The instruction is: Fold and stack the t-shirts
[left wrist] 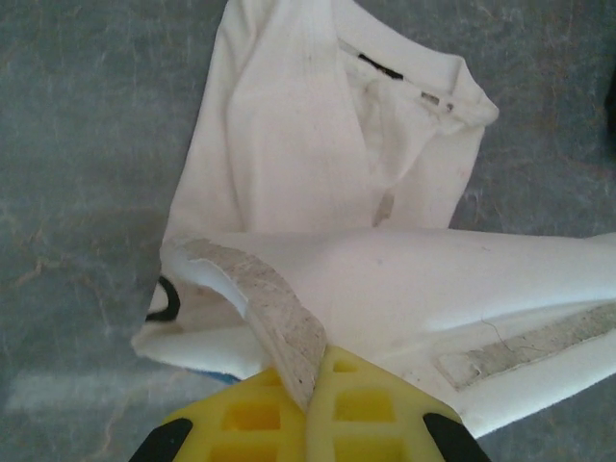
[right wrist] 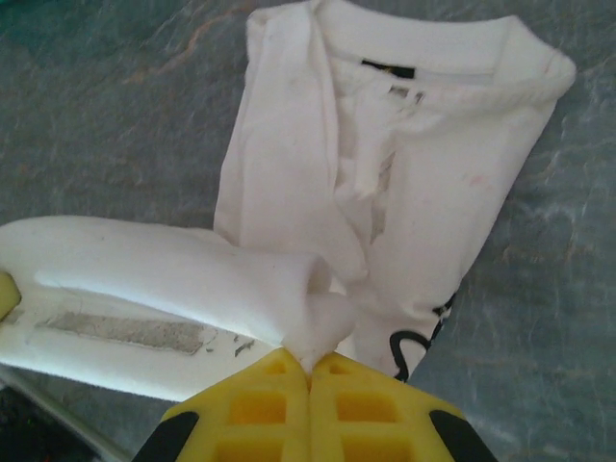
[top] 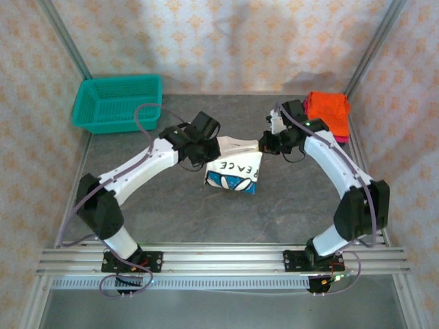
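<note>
Grey stone-look desk [top: 171,219], patterned walls. White t-shirt [top: 233,173] is hanging mid-desk between my hands. Left hand [left wrist: 313,385] is pinching a seamed edge and right hand [right wrist: 308,371] is pinching a bunched fold. Held edge is running left-right, with the collar end hanging below. Limp, soft cotton. Orange shirt [top: 327,106] is sitting far right, nearer my right hand.

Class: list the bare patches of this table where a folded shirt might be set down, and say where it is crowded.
Free: the table between the white t-shirt and the near rail; the back middle, between the teal basket and the orange shirt. Crowded: the centre, where the left gripper and right gripper pinch the white t-shirt.
</note>
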Controlling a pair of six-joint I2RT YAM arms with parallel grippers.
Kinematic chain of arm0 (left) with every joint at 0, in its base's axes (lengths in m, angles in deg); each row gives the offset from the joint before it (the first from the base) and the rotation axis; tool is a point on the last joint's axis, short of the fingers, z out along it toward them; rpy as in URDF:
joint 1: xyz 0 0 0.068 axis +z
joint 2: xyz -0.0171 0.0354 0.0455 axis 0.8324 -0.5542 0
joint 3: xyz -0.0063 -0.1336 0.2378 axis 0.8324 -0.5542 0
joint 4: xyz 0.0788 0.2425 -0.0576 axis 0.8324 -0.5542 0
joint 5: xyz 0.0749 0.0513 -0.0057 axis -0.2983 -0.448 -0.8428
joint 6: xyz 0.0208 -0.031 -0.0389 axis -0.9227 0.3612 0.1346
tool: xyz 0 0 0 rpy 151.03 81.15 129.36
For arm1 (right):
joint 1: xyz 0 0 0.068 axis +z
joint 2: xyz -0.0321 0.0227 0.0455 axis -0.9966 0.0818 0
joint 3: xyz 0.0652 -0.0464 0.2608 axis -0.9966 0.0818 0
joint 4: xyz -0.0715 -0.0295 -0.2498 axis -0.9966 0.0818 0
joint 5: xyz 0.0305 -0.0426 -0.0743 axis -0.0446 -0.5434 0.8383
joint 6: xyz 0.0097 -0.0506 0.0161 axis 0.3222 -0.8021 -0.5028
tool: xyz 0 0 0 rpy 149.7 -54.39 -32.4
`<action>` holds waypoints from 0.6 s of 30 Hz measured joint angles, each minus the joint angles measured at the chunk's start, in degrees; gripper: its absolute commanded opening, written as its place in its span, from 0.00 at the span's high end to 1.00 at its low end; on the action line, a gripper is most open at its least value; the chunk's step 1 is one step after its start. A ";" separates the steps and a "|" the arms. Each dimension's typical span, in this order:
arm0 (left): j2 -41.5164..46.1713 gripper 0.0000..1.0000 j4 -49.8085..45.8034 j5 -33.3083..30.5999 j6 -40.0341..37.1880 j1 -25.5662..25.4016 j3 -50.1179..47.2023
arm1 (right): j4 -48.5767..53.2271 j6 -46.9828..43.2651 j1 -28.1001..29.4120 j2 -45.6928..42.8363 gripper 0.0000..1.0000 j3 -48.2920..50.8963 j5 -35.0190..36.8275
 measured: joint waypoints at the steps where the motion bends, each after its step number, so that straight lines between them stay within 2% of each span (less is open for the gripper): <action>1: -1.57 1.00 -0.02 0.13 -0.46 0.46 1.36 | -0.44 0.02 -0.57 1.62 1.00 -0.76 -0.04; 9: -14.80 1.00 -0.74 0.57 -4.37 3.21 13.09 | -2.49 0.26 -3.65 13.90 1.00 -7.91 0.35; 18: -21.38 1.00 -0.63 1.84 -5.81 6.56 18.05 | -6.23 0.55 -4.00 22.32 1.00 -14.49 -0.35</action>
